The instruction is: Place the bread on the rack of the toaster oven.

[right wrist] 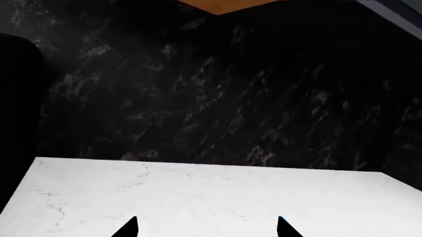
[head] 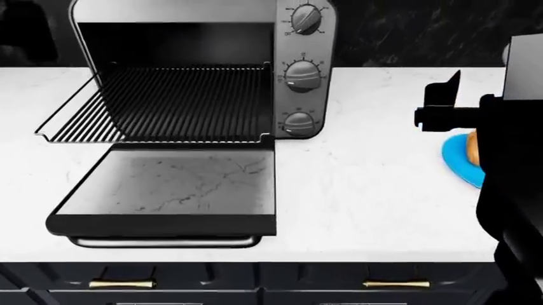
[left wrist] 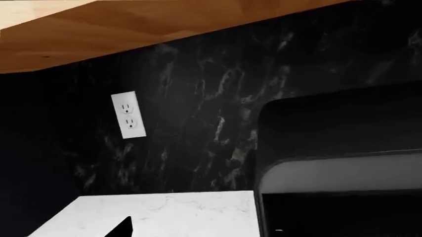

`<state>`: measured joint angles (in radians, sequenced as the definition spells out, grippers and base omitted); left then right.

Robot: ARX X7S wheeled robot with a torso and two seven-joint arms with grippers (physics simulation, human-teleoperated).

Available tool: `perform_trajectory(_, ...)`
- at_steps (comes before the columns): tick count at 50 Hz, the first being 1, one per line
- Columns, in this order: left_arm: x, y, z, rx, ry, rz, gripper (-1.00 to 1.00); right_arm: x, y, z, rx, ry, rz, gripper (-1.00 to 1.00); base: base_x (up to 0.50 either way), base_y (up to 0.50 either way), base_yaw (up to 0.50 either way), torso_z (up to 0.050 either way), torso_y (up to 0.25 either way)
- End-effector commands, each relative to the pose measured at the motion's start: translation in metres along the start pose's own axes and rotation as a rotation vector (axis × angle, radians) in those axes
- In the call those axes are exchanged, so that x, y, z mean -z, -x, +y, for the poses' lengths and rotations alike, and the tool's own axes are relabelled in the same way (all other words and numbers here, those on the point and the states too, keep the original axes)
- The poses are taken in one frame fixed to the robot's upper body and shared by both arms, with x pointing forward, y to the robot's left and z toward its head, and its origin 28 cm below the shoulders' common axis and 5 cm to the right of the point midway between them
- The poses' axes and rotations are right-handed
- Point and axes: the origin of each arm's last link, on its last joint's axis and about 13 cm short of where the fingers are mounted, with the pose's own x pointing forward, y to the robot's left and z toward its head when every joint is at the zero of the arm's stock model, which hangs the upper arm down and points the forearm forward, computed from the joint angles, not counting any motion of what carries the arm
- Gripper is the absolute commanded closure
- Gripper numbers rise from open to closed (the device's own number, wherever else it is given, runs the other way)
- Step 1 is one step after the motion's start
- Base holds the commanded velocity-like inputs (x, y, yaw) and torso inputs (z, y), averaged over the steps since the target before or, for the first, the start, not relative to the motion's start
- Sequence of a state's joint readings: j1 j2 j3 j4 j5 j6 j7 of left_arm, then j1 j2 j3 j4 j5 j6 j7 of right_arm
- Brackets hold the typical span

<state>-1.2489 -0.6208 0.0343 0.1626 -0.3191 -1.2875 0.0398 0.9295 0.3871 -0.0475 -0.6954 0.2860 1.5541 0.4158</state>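
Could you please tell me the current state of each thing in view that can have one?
Toaster oven: door dropped fully open.
Rack: pulled partly out over the door, bare.
Bread: on the blue plate, mostly hidden by the right arm, not yet gripped.
Right tool: open, nothing between its tips.
Left tool: only one tip visible, cannot tell.

Your right wrist camera looks across a white marble-patterned countertop (right wrist: pixel 197 195) with faint grey veins, running back to a black marble-veined backsplash wall (right wrist: pixel 231 94). The two black pointed fingertips (right wrist: pixel 127 229) of your right gripper (right wrist: pixel 207 229) poke into view over the counter, set well apart with bare stone between them. A sliver of orange-brown wooden cabinet underside (right wrist: pixel 221 5) shows above the wall (a dark, unreadable shape crowds one edge).
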Motion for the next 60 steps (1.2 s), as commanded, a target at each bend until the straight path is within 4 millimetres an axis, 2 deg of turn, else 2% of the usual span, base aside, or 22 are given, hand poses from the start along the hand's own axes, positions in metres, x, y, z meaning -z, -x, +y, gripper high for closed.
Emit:
perform_trajectory(1,0.0,0.004,0.005,0.025,0.021,0.007,-1.0,0.002,0.005,-0.008,0.035,-0.024,0.019,-1.0,0.25,0.0,0.0,0.0,0.0)
perform_trajectory(5,0.0,0.003,0.007,0.02,0.011,0.01,-1.0,0.001,0.009,-0.017,0.047,-0.013,0.018,-1.0,0.23,0.0,0.0,0.0,0.0)
perform_trajectory(28,-0.001,0.004,0.009,0.015,0.016,0.013,-1.0,0.001,0.009,-0.015,0.055,-0.023,0.032,-1.0,0.18,0.0,0.0,0.0,0.001)
perform_trajectory(29,0.011,0.007,0.014,0.001,0.007,0.048,-1.0,-0.001,-0.015,-0.003,0.077,-0.05,0.07,-1.0,0.0,0.0,0.0,0.0,0.0)
perform_trajectory(31,0.012,0.009,0.014,0.019,0.007,0.054,-1.0,0.023,-0.049,-0.002,0.076,-0.014,0.321,-1.0,0.0,0.0,0.0,0.0,0.0)
perform_trajectory(34,0.015,0.011,0.015,0.014,0.01,0.056,-1.0,0.027,-0.056,-0.004,0.102,-0.029,0.347,-1.0,0.0,0.0,0.0,0.0,0.0)
perform_trajectory(37,0.015,0.011,0.018,0.008,0.008,0.063,-1.0,0.028,-0.057,-0.004,0.102,-0.034,0.361,-1.0,0.0,0.0,0.0,0.0,0.0)
perform_trajectory(42,0.02,0.01,0.016,0.0,0.021,0.062,-1.0,0.027,-0.049,0.001,0.045,-0.07,0.265,-1.0,0.0,0.0,0.0,0.0,0.0)
perform_trajectory(47,0.022,0.014,0.016,0.008,0.014,0.064,-1.0,0.039,-0.037,-0.01,0.065,-0.085,0.279,-1.0,0.0,0.0,0.0,0.0,0.0)
perform_trajectory(55,0.021,0.017,0.019,-0.005,0.015,0.065,-1.0,0.044,-0.045,-0.014,0.083,-0.027,0.327,-1.0,0.0,0.0,0.0,0.0,0.0)
perform_trajectory(60,0.02,0.016,0.019,-0.005,0.015,0.066,-1.0,0.059,-0.051,-0.018,0.102,-0.031,0.42,-1.0,0.0,0.0,0.0,0.0,0.0)
